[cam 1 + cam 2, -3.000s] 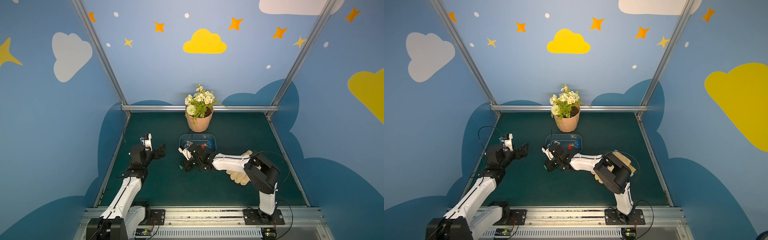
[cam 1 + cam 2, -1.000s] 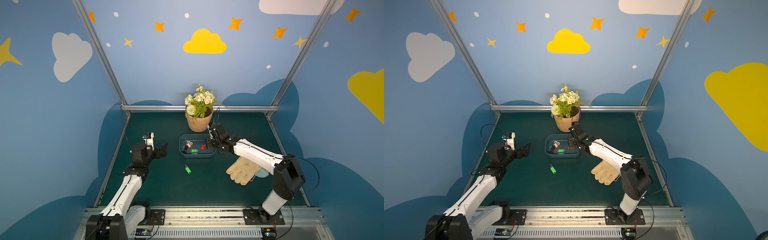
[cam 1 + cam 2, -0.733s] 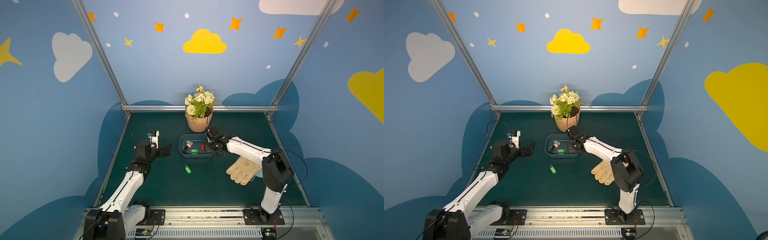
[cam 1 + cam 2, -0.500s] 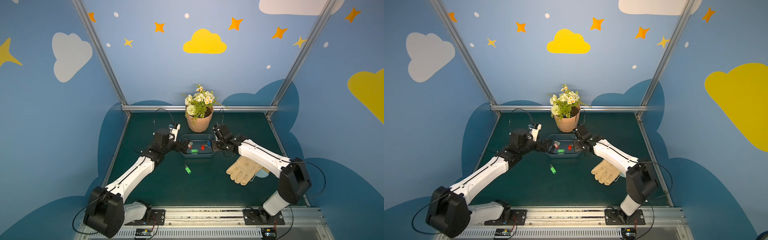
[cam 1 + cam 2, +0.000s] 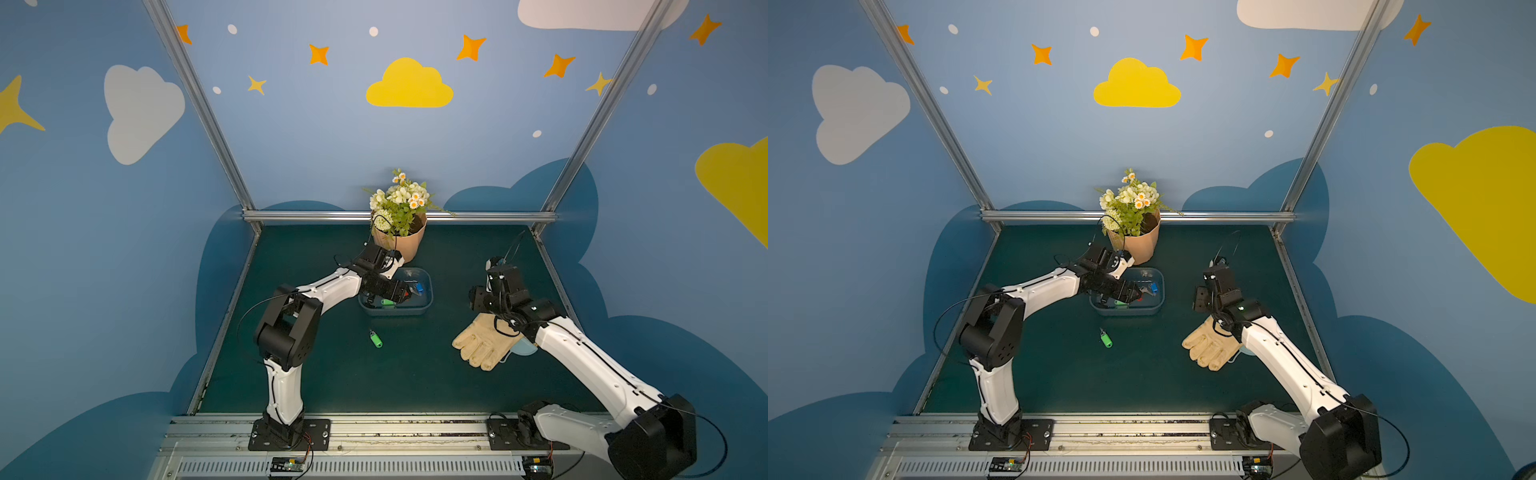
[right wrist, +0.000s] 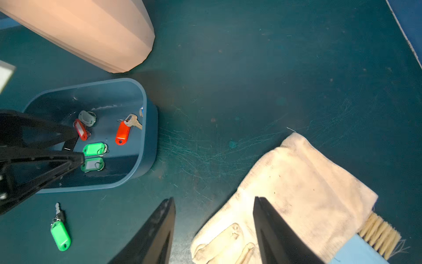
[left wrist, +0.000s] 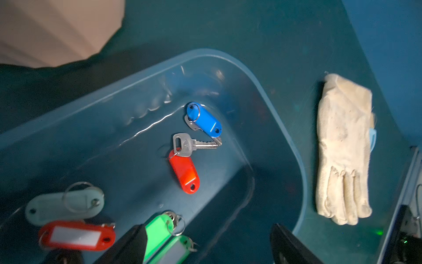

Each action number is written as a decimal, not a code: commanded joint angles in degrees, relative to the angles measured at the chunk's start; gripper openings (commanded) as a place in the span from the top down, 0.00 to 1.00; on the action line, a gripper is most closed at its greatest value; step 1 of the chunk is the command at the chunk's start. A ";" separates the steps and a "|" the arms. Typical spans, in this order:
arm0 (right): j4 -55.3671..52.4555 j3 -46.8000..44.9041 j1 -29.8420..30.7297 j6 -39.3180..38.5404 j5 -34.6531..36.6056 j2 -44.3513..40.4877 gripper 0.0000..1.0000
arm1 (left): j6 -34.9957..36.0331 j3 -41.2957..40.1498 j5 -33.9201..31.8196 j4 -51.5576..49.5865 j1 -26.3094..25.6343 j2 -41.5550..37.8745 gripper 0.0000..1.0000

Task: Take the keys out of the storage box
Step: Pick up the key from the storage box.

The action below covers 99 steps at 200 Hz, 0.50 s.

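The left gripper (image 5: 405,294) reaches down into the storage box (image 5: 397,311), a shallow blue-grey tub at mid-table, just in front of a peach flower pot (image 5: 409,245). Its fingers stand apart with nothing between them, tips low beside two green tags (image 7: 159,230). To pick well, it likely should choose one tag, straddle its narrow width, and close only when clear of the neighbouring tag and the box wall.

The keys (image 7: 194,144) are small and silver, each ringed to an oblong plastic tag. Pale grey, red and green lie near the gripper, with red and blue beyond. One green-tagged key (image 5: 376,340) lies on the mat in front of the box.

At the right, the right gripper (image 6: 214,201) hovers with fingers apart and empty, beside a cream glove (image 5: 484,345).
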 commanded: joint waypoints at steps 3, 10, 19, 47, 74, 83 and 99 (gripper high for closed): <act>3.25 -1.44 -0.99 -0.23 -0.44 -2.83 0.39 | -0.10 5.10 -1.56 -3.57 -0.46 2.55 0.20; 3.17 -1.80 -1.23 -0.37 -0.44 -3.36 0.39 | -0.42 6.43 -3.59 -4.17 -0.59 3.64 0.23; 3.25 -2.34 -1.64 -0.59 -0.77 -4.15 0.39 | -0.66 8.04 -5.65 -5.13 -0.89 5.02 0.25; 4.26 -3.95 -2.82 -1.59 -2.01 -5.88 0.39 | -0.14 11.81 -13.47 -6.34 -2.60 8.26 0.29; 5.07 -4.89 -3.86 -1.73 -3.57 -6.43 0.39 | 0.04 14.59 -17.89 -7.58 -3.84 11.02 0.34; 5.23 -5.08 -4.13 -1.73 -4.07 -6.44 0.39 | -0.04 15.04 -18.31 -7.55 -3.98 11.77 0.37; 5.61 -5.41 -4.50 -1.67 -4.90 -6.43 0.39 | -0.15 15.74 -18.90 -7.53 -4.06 12.98 0.39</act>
